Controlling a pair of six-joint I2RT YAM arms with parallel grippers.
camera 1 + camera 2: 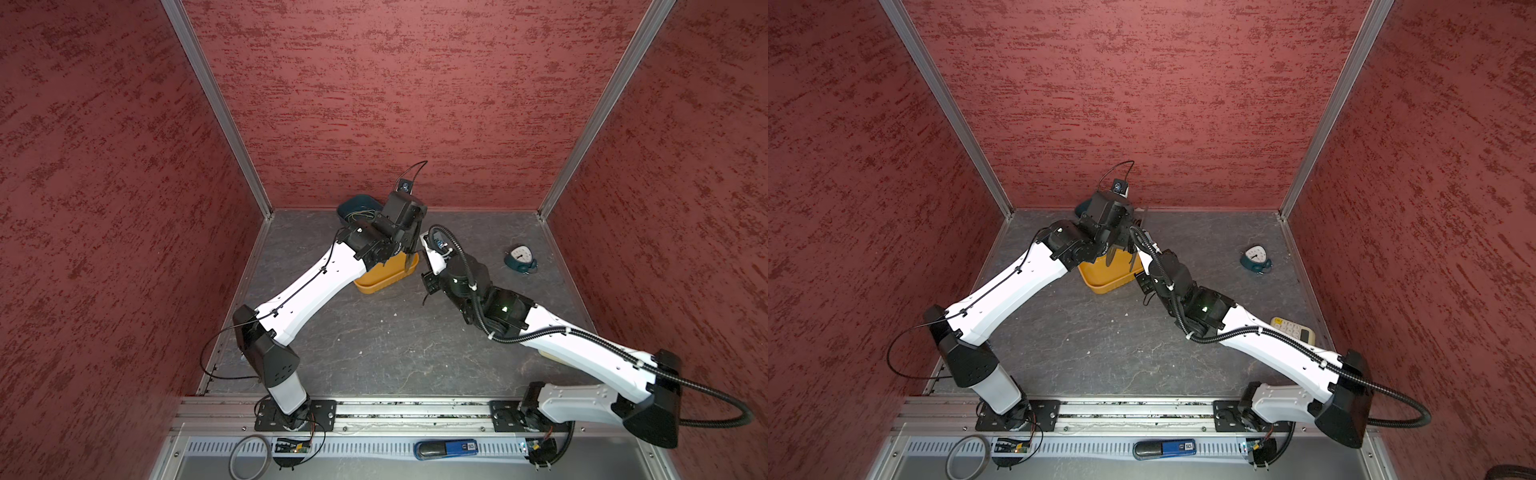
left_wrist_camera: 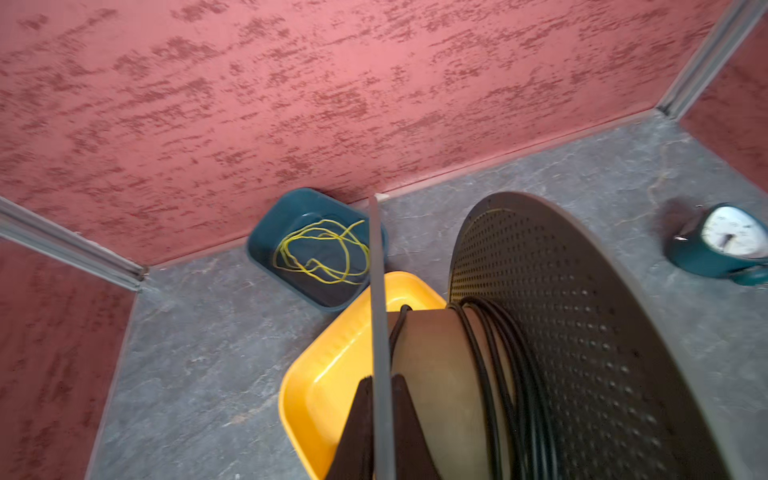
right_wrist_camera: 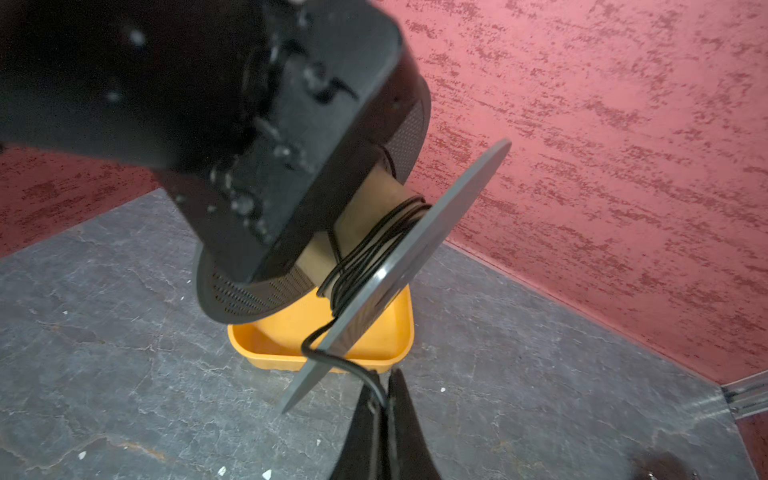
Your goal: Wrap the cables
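Blue bin [image 2: 270,232] noted at far left against the back wall, with a loose yellow-green wire [image 2: 320,249] lying inside. The wire is resolved clearly only in the left wrist view.

Next, the left end effector [image 2: 380,380] is seen clamped on a thin flange of a spool [image 2: 582,332], the flange edge-on between its fingers. In both top views this grip is hidden under the wrist housing. The spool is held over the yellow tray [image 1: 380,280].

The cables [image 3: 374,245] are wound in several turns on the tan core, bunched against the flange away from that grip. Only the right wrist view shows the free length. It is led off the coil, bent round the flange rim and pinched in the right end effector [image 3: 382,386], whose fingers are pressed together on it.

Further right, a teal clock [image 1: 520,259] is recorded on the worktop [image 1: 374,345], well apart from the tray. A calculator [image 1: 1292,329] is caught in a top view, beside the right forearm; neither wrist view takes it in.
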